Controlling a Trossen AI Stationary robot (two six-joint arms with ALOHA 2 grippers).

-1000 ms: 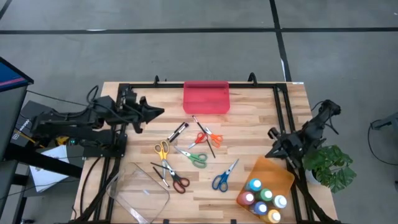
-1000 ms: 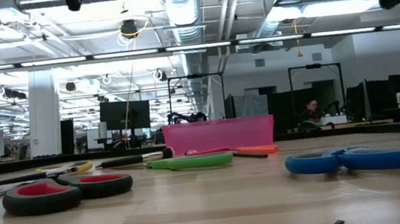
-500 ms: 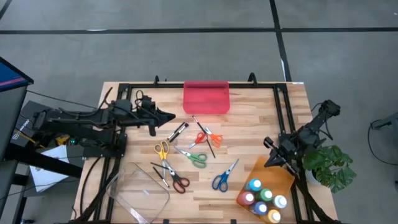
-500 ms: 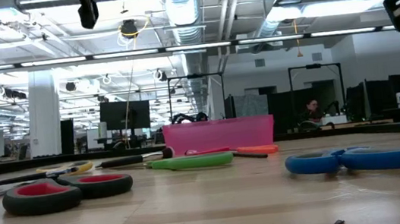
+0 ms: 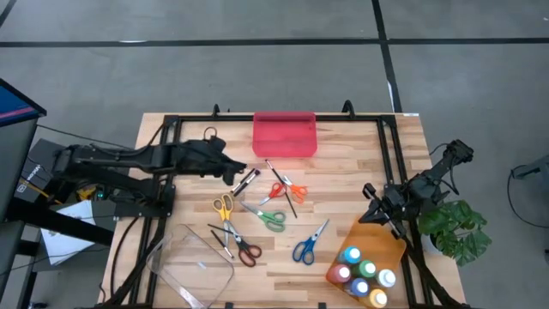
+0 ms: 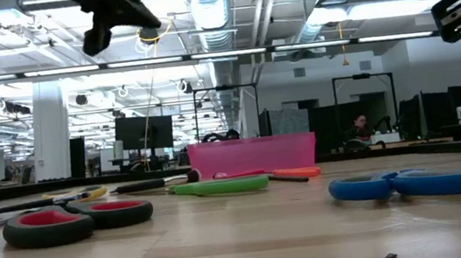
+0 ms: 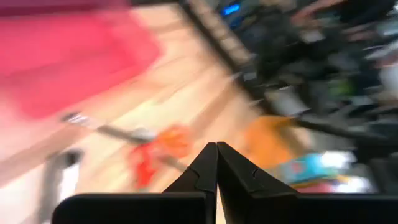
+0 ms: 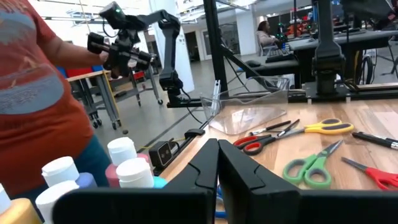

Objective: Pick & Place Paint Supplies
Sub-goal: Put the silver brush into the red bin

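paint bottles [image 5: 362, 273] fill the orange tray [image 5: 375, 241]; scissors [image 5: 271, 218] and brushes [image 5: 280, 188] litter the table [image 5: 343, 172], both tools, left [image 5: 243, 169] and right [image 5: 365, 189], closed empty.

We can read no text, label, brand or number anywhere in these views. A pale marking shows on the dark base [image 5: 32, 169] of the left arm at the desk's edge, but we cannot make out its letters.
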